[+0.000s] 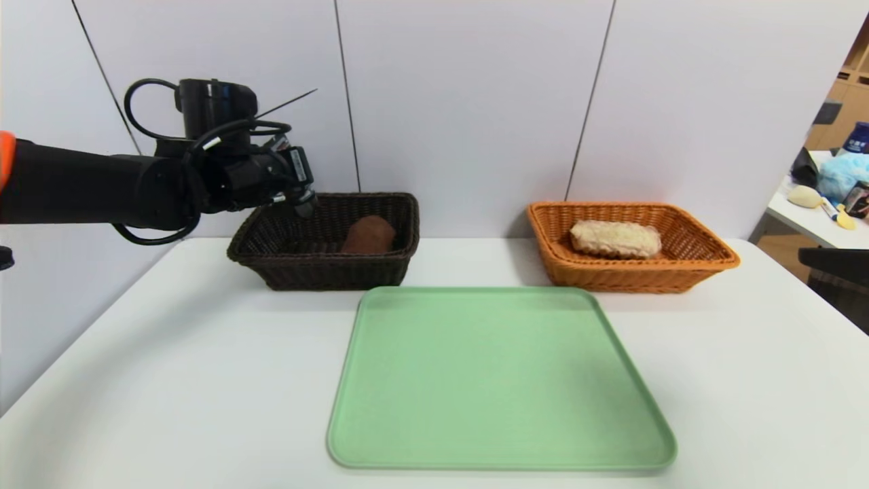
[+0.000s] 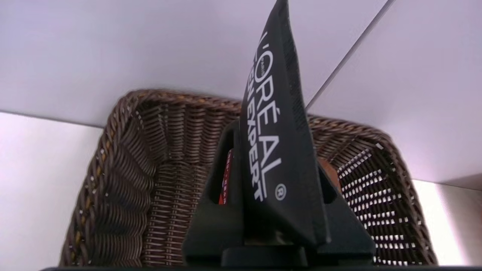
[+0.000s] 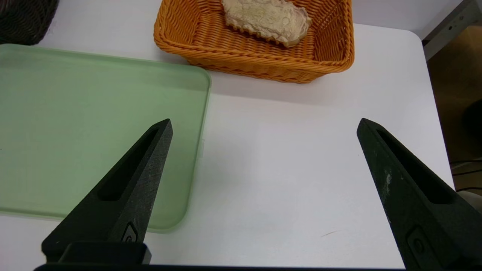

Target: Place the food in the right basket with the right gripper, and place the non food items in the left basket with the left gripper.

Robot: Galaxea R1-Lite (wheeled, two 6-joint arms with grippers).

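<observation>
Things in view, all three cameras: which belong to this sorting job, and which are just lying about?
Part of the job:
- bread loaf
- orange basket
- dark tube, in the left gripper
- brown rounded item
- dark brown basket

Just lying about:
- light blue fluffy item
- dark blue container

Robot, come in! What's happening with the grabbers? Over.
Left gripper shut on black tube, above dark basket. Right gripper open, empty. Bread in orange basket.

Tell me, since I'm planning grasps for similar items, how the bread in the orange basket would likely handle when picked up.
The bread looks soft, so it may dent. Its rough, ridged surface probably resists slipping.
</observation>
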